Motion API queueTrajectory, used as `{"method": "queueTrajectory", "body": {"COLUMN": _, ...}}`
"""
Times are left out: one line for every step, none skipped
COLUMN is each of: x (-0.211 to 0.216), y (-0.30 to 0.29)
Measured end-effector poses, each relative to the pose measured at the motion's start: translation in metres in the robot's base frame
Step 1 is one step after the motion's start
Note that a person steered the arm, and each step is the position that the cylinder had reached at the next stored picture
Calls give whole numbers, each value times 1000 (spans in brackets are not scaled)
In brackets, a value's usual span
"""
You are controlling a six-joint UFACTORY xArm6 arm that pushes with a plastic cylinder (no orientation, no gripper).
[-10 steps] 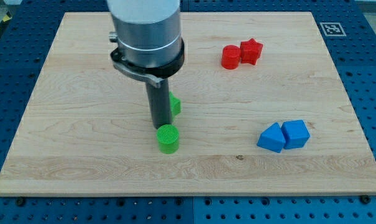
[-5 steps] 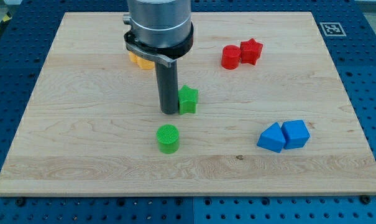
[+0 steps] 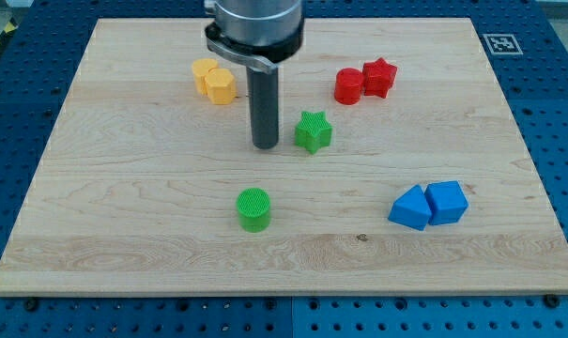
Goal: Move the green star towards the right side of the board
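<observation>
My arm had no jaws, only a rod. My tip (image 3: 265,146) stood just left of the green star (image 3: 313,131), near mid-surface (image 3: 124,253), a small gap between. An off-centre push could spin it toward the red blocks (image 3: 364,81).

2 green blocks (image 3: 313,131), 2 red (image 3: 365,82), 2 blue (image 3: 428,206), 2 yellow (image 3: 214,81).

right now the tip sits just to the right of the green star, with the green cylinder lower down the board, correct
Not quite. In the camera view my tip sits just to the view's left of the green star, not its right, with a small gap between them. The green cylinder is indeed lower down the board.
</observation>
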State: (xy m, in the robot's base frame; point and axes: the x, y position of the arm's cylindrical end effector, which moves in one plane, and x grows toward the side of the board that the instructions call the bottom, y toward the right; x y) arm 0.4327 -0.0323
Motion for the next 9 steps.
{"method": "queueTrajectory", "body": {"x": -23, "y": 20}}
{"method": "queueTrajectory", "body": {"x": -4, "y": 52}}
{"method": "queueTrajectory", "body": {"x": -3, "y": 45}}
{"method": "queueTrajectory", "body": {"x": 2, "y": 44}}
{"method": "queueTrajectory", "body": {"x": 11, "y": 46}}
{"method": "queueTrajectory", "body": {"x": 11, "y": 82}}
{"method": "queueTrajectory", "body": {"x": 11, "y": 99}}
{"method": "queueTrajectory", "body": {"x": 11, "y": 117}}
{"method": "queueTrajectory", "body": {"x": 11, "y": 131}}
